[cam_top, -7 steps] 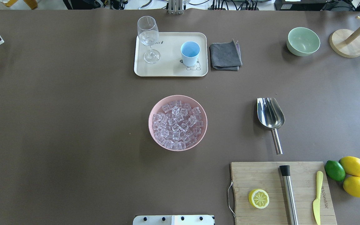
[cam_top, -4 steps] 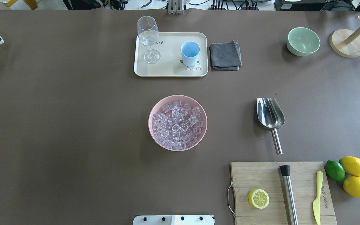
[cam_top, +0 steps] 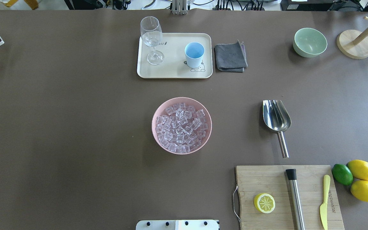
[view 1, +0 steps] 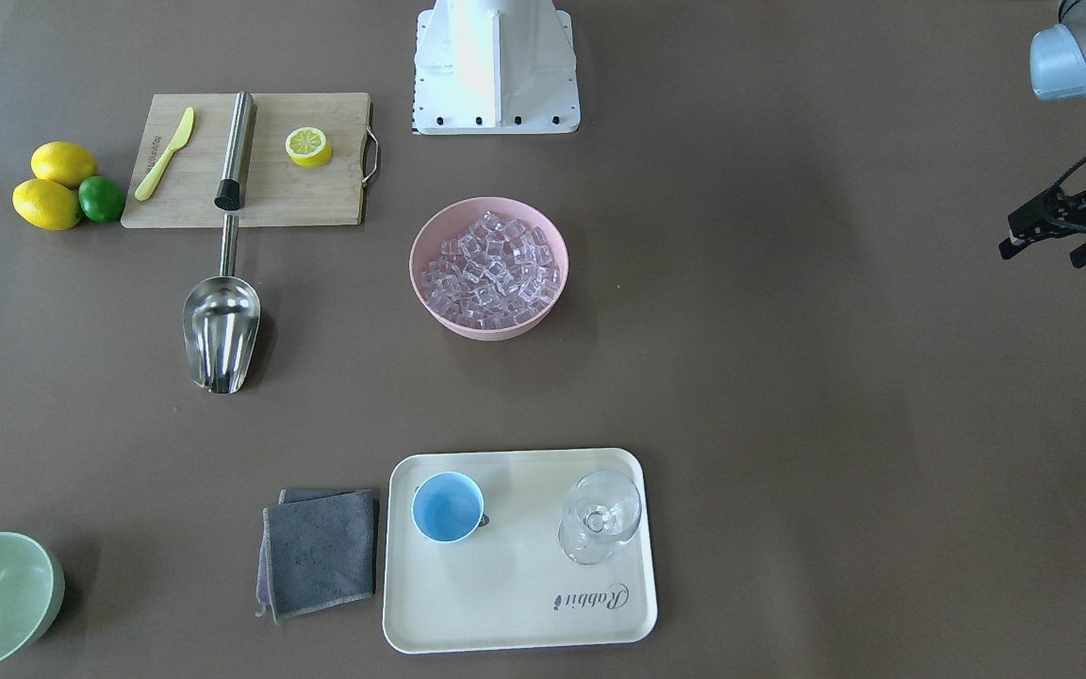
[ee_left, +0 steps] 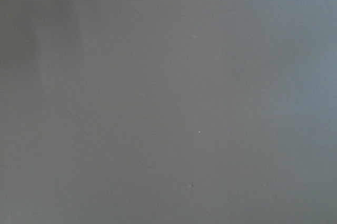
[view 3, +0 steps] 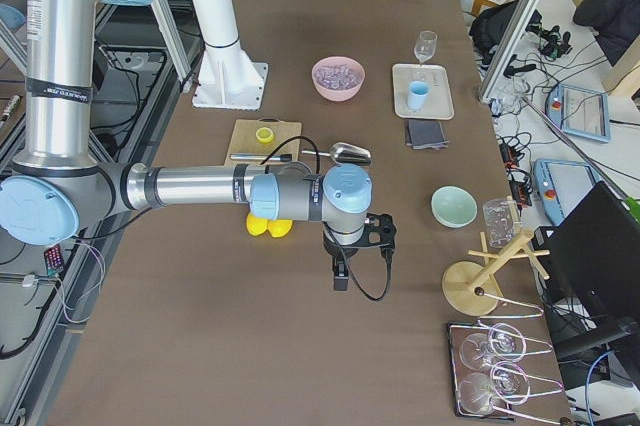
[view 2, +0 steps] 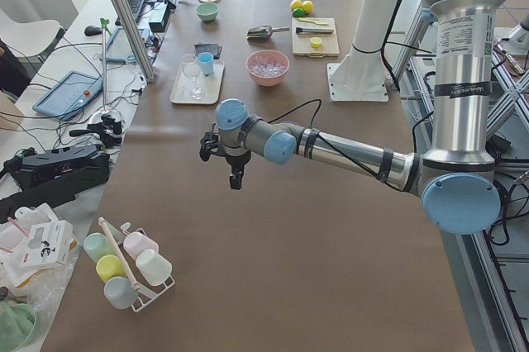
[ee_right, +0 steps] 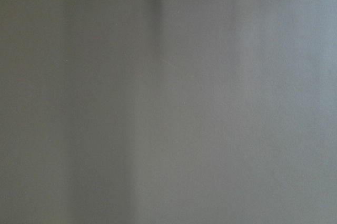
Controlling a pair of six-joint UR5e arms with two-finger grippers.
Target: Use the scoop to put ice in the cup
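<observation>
The ice (cam_top: 180,127) is a heap of small clear cubes in a pink bowl (cam_top: 154,115) at the table's middle. The light blue cup (cam_top: 194,52) stands upright on a cream tray (cam_top: 171,72) at the far side. The steel scoop (cam_top: 276,116) lies on the table right of the bowl, handle toward the robot. My left gripper (view 1: 1041,247) hangs over the table far out on the left, well away from all of these; it is open. My right gripper (view 3: 343,271) shows only in the exterior right view, beyond the lemons; it is open.
A clear stemmed glass (cam_top: 152,35) shares the tray. A grey cloth (cam_top: 230,57) lies right of it, a green bowl (cam_top: 310,41) further right. A cutting board (cam_top: 267,179) near the robot holds a half lemon, a steel cylinder (cam_top: 295,198) and a yellow-green knife (cam_top: 324,201).
A small black tip of my left gripper has come into the overhead view at its left edge. Nothing on the table has moved.
</observation>
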